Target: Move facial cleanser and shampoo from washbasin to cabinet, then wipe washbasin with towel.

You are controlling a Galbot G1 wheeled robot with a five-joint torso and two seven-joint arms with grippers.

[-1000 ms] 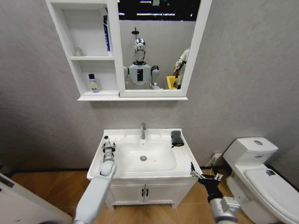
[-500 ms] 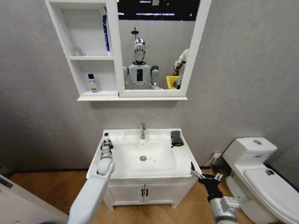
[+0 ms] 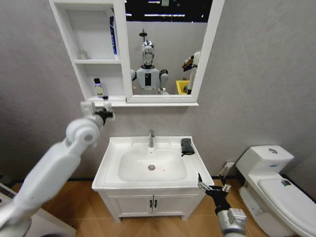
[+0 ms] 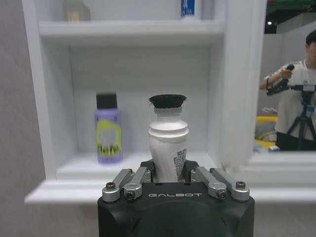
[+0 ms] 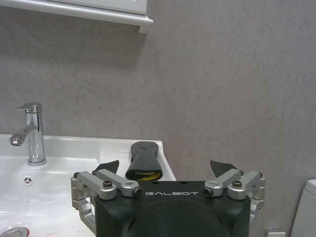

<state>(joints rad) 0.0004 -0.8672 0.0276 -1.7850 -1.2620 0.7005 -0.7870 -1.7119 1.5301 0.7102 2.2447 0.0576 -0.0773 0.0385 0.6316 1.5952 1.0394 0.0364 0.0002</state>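
Holding a white, black-capped plastic bottle (image 4: 168,148) upright, the left gripper (image 4: 170,174) hovers before the white three-shelf wall cabinet (image 3: 66,29), beside its purple bottle (image 4: 108,129). Careless insertion could topple that neighbour. Below, the right gripper (image 5: 168,173) waits wide open near the dark folded towel (image 3: 186,146).

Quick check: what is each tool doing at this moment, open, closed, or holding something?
Left tool: closed on the white bottle, raised in front of the cabinet.
Right tool: open, empty, low beside the washbasin.
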